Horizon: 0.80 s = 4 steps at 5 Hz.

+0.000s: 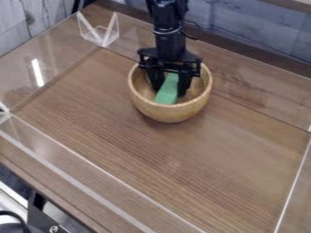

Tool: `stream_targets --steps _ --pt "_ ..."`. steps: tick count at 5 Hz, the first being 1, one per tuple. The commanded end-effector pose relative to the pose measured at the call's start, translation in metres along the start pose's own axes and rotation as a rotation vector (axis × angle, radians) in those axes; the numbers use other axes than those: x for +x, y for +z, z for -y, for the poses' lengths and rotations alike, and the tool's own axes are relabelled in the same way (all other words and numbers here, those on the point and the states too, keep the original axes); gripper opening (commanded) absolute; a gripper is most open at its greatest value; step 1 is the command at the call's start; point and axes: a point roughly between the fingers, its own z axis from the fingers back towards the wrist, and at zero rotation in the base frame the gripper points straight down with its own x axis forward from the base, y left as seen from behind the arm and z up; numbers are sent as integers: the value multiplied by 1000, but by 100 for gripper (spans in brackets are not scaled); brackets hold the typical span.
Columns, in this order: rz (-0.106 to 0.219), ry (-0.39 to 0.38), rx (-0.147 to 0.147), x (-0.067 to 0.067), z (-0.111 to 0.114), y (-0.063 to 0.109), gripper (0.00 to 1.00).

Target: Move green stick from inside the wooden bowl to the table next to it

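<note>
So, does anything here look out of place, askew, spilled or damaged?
Nothing stands out. The green stick leans tilted inside the wooden bowl, under the gripper, which reaches down into the bowl. Nothing is spilled on the table, and no damage shows.

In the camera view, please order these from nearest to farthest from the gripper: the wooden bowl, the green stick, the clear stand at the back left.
1. Green stick: between the fingers of the gripper, inside the bowl.
2. Wooden bowl: all around the gripper, below it.
3. Clear stand: far back left, by the table's wall.
</note>
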Motion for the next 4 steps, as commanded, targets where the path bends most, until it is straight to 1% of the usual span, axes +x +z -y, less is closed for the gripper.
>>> stream_targets --steps 1,2,3,4 --pt "66 20 -4 6 -12 31 100" --pt "68 41 -6 5 -21 39 0" --pt "87 34 -27 4 -17 62 0" --pt "122 25 -63 4 -8 98 0"
